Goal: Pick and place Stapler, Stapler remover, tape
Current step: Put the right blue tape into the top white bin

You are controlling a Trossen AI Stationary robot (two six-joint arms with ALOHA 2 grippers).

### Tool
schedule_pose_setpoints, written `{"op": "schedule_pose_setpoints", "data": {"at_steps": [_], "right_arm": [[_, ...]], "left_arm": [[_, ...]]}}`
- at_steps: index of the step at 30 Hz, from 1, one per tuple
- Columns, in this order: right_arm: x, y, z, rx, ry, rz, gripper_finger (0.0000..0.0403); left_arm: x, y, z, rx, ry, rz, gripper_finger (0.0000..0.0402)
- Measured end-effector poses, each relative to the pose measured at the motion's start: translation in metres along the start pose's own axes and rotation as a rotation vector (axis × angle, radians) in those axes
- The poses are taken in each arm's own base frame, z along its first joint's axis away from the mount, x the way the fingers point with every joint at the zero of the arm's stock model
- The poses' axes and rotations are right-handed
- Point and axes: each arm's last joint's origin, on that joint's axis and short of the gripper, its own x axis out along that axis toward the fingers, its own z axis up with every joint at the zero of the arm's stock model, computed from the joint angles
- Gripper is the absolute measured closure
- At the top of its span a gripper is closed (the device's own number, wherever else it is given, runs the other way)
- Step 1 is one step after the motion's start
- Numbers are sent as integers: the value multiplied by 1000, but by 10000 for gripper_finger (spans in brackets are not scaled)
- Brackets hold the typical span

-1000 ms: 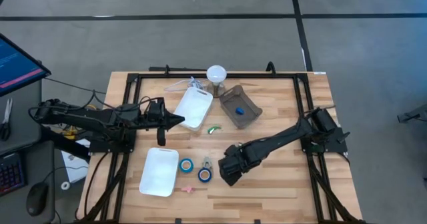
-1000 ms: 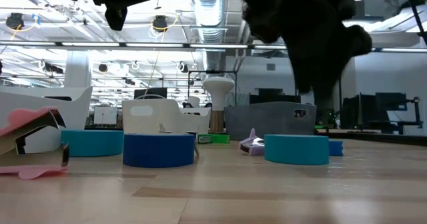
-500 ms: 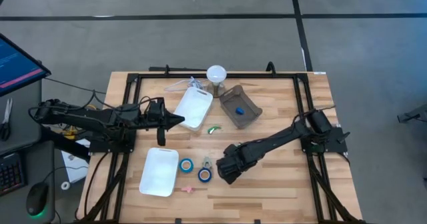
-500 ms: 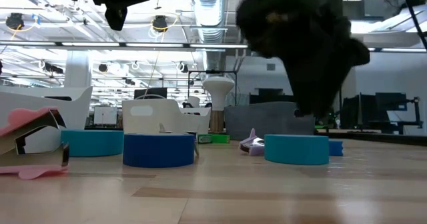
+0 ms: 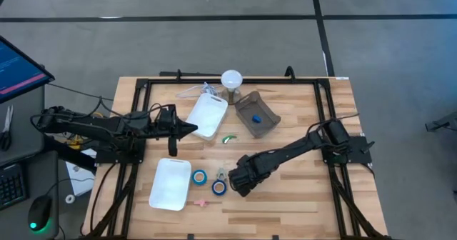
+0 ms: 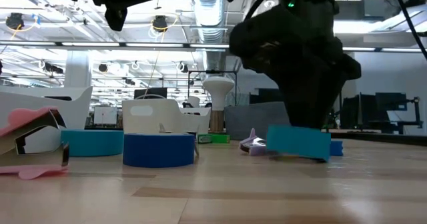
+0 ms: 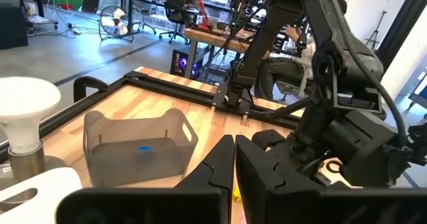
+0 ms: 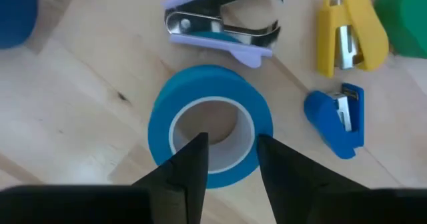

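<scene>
At the near side of the table we record the right gripper (image 5: pixel 237 186) lowered onto a blue tape roll (image 8: pixel 208 83), its arm stretched low and almost flat across the table from its mount at the right edge. In the right wrist view its fingers stand a little parted, one tip over the roll's pale core and the other over the wall. We cannot tell whether they press on it. The low view shows this roll tipped, one edge raised off the wood. Two more tape rolls (image 5: pixel 200 176) lie just to its left, beside a white tray (image 5: pixel 170 183). A purple staple remover (image 8: pixel 223 21), a yellow stapler (image 8: pixel 350 31) and a small blue stapler (image 8: pixel 337 117) lie near the roll. Farther back, the left gripper (image 5: pixel 194 128) hangs above the table with its fingers pressed together, empty, its arm reaching level from the left edge. To its right sits a grey bin (image 5: pixel 265 126).
</scene>
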Motion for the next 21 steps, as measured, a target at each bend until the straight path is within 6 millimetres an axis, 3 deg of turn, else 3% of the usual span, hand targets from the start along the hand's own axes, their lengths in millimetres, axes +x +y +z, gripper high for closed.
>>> {"op": "schedule_pose_setpoints", "data": {"at_steps": [14, 21], "right_arm": [[1, -12, 3, 3, 37, -81, 290], [-10, -14, 0, 1, 80, -60, 289]], "left_arm": [[0, 0, 0, 0, -1, 0, 394], [0, 0, 0, 3, 0, 0, 394]]}}
